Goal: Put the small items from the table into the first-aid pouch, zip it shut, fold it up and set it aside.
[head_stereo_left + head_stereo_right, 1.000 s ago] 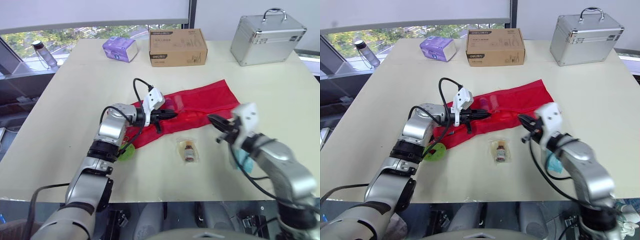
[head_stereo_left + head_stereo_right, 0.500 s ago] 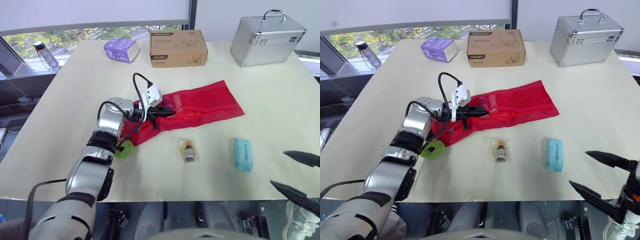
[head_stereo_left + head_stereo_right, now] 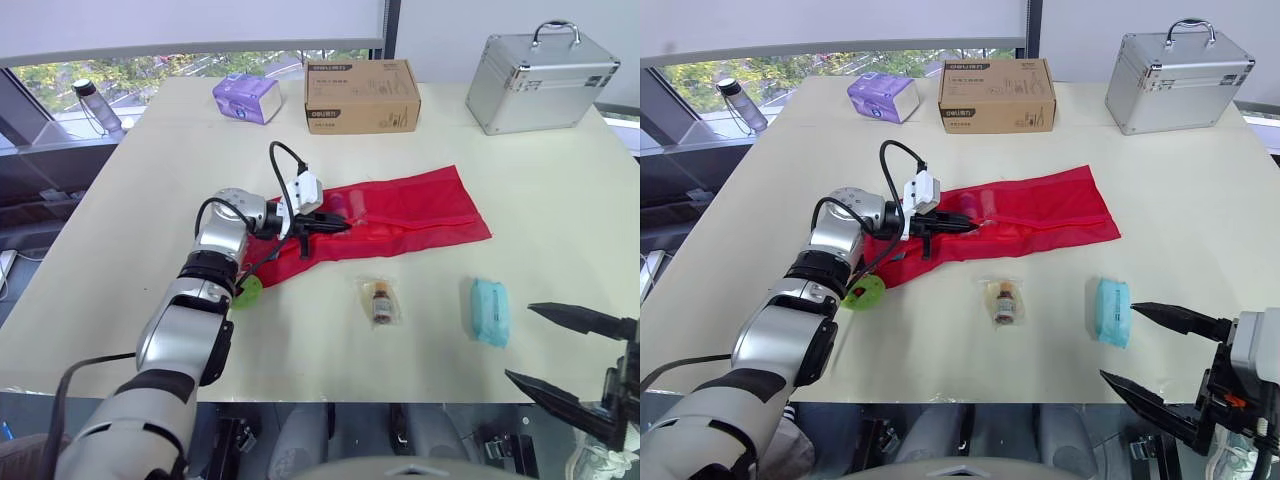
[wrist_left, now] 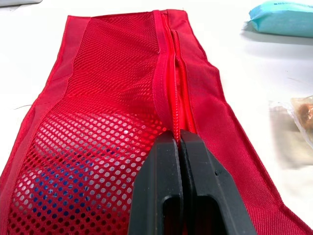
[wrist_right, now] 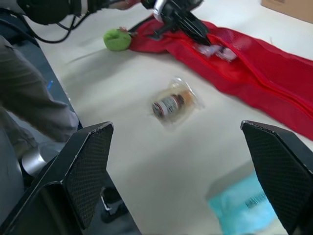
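While the left gripper [image 4: 177, 136] is pinching the pouch [image 3: 420, 205] by its zipper [image 4: 172, 63] between clenched fingertips [image 4: 167, 144] — presumably steadying it — the right gripper [image 3: 1120, 341] is hovering agape.

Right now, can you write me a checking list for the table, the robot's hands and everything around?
Surface: pale table, no spills seen.
Job's things: red pouch flat, unfolded, something blue inside; bagged bottle and blue packet loose in front of it; green thing by its end.
Clutter: cardboard box, purple box, metal case along the far edge.
Grippers: left gripper shut on the pouch's zip; right gripper open, by the near edge.
Cables: black cable loops above the left wrist.
Surroundings: water bottle by the window.
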Controlling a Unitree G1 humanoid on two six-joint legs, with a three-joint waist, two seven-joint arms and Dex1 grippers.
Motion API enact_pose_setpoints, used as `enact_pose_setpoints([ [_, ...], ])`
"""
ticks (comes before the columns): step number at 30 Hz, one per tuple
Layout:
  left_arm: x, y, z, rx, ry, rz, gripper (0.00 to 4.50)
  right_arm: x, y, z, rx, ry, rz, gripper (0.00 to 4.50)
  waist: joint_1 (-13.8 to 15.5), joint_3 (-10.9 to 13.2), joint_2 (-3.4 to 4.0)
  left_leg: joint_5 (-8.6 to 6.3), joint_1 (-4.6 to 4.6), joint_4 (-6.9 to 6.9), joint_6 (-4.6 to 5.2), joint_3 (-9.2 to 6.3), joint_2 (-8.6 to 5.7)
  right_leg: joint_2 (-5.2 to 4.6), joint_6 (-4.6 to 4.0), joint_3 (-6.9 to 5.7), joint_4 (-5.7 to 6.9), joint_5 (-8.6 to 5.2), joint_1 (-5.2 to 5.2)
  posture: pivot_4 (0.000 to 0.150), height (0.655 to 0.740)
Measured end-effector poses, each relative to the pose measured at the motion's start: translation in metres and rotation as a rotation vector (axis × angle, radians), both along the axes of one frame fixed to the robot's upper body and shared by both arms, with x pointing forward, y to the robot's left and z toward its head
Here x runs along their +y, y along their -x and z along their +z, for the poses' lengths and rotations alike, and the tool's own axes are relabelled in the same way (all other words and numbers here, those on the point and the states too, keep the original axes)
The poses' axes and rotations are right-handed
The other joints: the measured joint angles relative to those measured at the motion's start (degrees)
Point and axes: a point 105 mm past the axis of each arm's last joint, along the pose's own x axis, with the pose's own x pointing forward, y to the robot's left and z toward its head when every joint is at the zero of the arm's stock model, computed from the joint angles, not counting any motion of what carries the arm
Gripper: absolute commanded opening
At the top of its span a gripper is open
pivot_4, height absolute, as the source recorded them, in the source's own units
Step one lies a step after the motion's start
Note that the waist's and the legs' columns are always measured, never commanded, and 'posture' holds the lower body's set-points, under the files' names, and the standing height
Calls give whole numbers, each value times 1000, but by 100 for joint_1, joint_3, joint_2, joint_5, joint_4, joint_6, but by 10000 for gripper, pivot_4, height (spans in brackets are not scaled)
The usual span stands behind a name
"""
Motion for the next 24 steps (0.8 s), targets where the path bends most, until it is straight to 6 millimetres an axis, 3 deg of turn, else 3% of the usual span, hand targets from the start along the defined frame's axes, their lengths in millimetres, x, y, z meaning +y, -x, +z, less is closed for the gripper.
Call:
enact_pose_setpoints([
  [1, 0, 0, 0, 0, -2, 2, 0, 2, -2, 1, -7, -2, 6, 44494, -1, 0, 0, 0, 0, 0, 0, 0, 0, 0, 0, 0, 0, 0, 0, 1500, 7400],
  [4, 3, 1, 1, -14, -10, -2, 8273, 4, -3, 1, -13, -7, 16, 45000, 2, 0, 0, 0, 0, 0, 0, -2, 0, 1, 0, -1, 0, 0, 0, 1500, 7400],
  [7, 15, 1, 3, -83, -47, 3, 20665, 6, -4, -2, -5, -9, 23, 45000, 3, 0, 0, 0, 1, 0, 0, -1, 1, 1, -1, -1, 1, 0, 0, 1500, 7400],
  [10, 25, -4, 5, -99, -53, 63, 28837, 6, -4, -1, -10, -6, 22, 45000, 8, 0, 0, 0, 0, 1, 0, -2, 1, 1, 0, -1, 1, 0, 0, 1500, 7400],
  [11, 34, -2, 3, -63, -37, 124, 28837, 5, -4, -2, -14, -1, 20, 45000, -10, 0, 1, 0, 2, -2, 0, 1, 2, 0, 0, 3, 0, 0, 0, 1500, 7400],
  [14, 31, 7, -1, -7, -10, 163, 28837, 5, -4, -1, -20, -1, 20, 45000, -7, -1, 2, 0, -1, -1, 0, -2, 5, 0, 0, 1, 0, 0, 0, 1500, 7400],
  [17, -4, 31, -8, 125, 56, 293, 28837, 4, -10, 8, -83, -29, -7, 45000, 53, -1, 0, 0, -10, 9, 0, -10, 9, -8, 1, -5, 1, 0, 0, 1500, 7400],
  [18, -21, 37, -2, 134, 77, 334, 28837, 3, -13, 13, -110, -50, -22, 45000, 86, -1, -2, 0, -11, 12, 0, -10, 1, -7, 2, -6, 1, 0, 0, 1500, 7400],
  [24, -52, 29, 11, 44, 47, 482, 28837, -2, -28, 26, -200, -93, -90, 45000, 65, -3, 0, 0, 5, 2, 0, 3, -2, -3, 2, 5, 3, -1, 2, 1500, 7400],
])
